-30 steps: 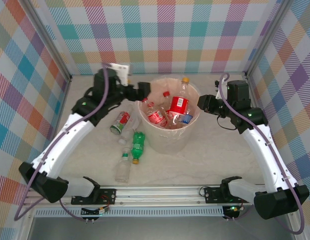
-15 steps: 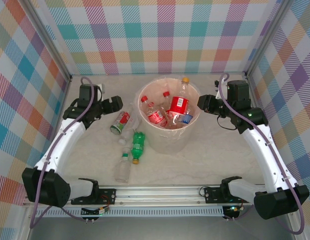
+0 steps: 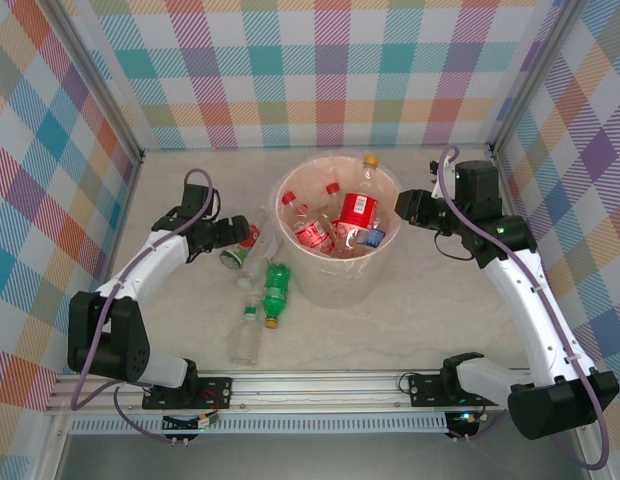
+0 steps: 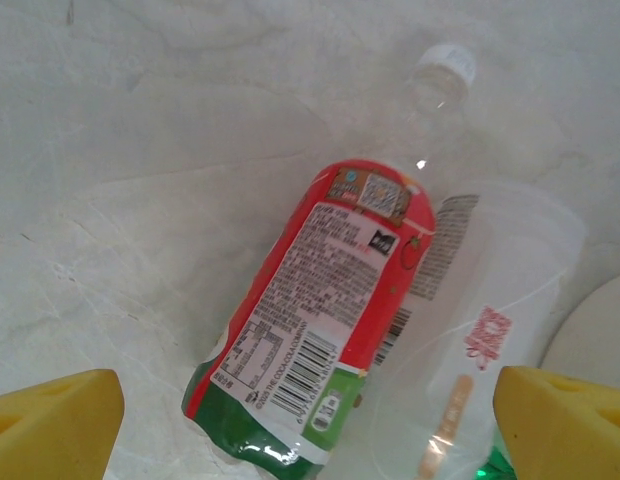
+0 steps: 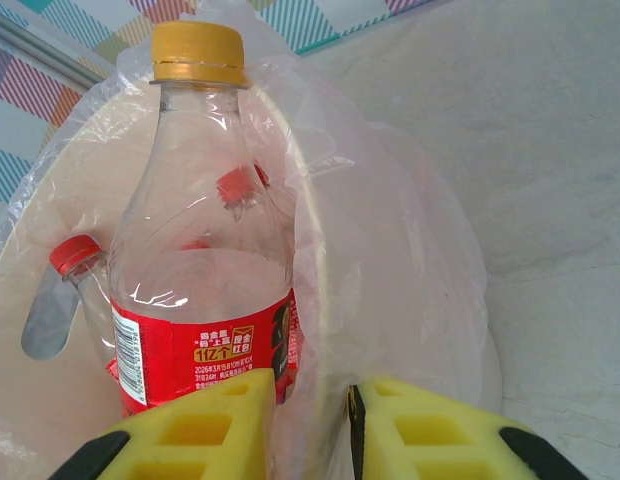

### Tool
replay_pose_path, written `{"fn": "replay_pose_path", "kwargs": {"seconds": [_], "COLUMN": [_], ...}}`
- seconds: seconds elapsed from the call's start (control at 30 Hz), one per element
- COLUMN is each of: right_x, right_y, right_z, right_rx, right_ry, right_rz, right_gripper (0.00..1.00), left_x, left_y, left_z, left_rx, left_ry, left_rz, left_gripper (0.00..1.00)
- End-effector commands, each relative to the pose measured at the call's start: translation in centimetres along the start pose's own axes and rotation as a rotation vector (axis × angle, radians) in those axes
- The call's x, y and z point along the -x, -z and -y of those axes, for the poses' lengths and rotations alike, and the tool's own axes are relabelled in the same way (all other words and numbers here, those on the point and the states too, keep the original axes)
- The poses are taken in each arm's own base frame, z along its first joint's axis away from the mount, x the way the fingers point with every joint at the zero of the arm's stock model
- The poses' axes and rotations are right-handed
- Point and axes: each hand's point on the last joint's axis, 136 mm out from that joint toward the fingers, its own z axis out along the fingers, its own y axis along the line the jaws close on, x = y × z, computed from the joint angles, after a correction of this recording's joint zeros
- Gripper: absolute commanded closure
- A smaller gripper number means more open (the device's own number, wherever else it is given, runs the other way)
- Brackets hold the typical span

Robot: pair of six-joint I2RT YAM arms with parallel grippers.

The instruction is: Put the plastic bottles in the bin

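Note:
The bin [image 3: 335, 275] is a pale round bucket with a clear liner, holding several red-labelled plastic bottles [image 3: 355, 212]. More bottles lie on the table to its left: a red-and-green-labelled one [image 3: 241, 247] [image 4: 325, 300], a clear one [image 3: 260, 258] [image 4: 490, 300], a green one [image 3: 277, 290] and a clear one [image 3: 246, 338]. My left gripper [image 3: 231, 233] [image 4: 310, 430] is open low over the red-and-green bottle, its base between the yellow fingertips [image 4: 50, 420]. My right gripper [image 3: 400, 208] [image 5: 320, 430] is part open at the bin's rim and liner [image 5: 390, 260], beside an orange-capped bottle [image 5: 195, 200].
Checked walls enclose the table on the left, back and right. The bin's side [image 4: 605, 330] stands just right of the lying bottles. A metal rail [image 3: 320, 385] with both arm bases runs along the near edge. Bare tabletop [image 3: 430, 320] lies right of the bin.
My left arm has swung from the bin's left rim back and down to the bottles lying on the table, jaws still open. The right arm has not moved.

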Motion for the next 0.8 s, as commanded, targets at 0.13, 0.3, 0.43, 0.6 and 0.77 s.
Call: {"fn": "replay_pose_path", "kwargs": {"seconds": [0.13,0.3,0.43,0.6,0.77], "right_x": [0.2,0.1,0.2,0.3,0.4], "right_y": [0.7,0.8,0.9,0.7,0.5], "right_z": [-0.8,-0.9,-0.9,-0.9,-0.9], "right_rx": [0.022,0.021,0.020,0.017,0.021], "right_ry": [0.010,0.011,0.012,0.014,0.008], "right_rz": [0.010,0.012,0.014,0.011,0.004], "right_gripper": [0.73,0.73,0.72,0.72,0.72], "left_x": [-1.2,-1.5,-1.9,-2.2,-2.6], "left_y": [-3.2,-4.8,-5.9,-6.9,-7.8], "left_z": [-0.5,-0.5,-0.8,-1.1,-1.5], "left_rx": [0.023,0.029,0.050,0.068,0.083], "left_ry": [0.001,0.001,0.008,0.014,0.019], "left_rz": [-0.048,-0.071,-0.082,-0.097,-0.116], "left_gripper": [0.05,0.05,0.07,0.08,0.12]}}
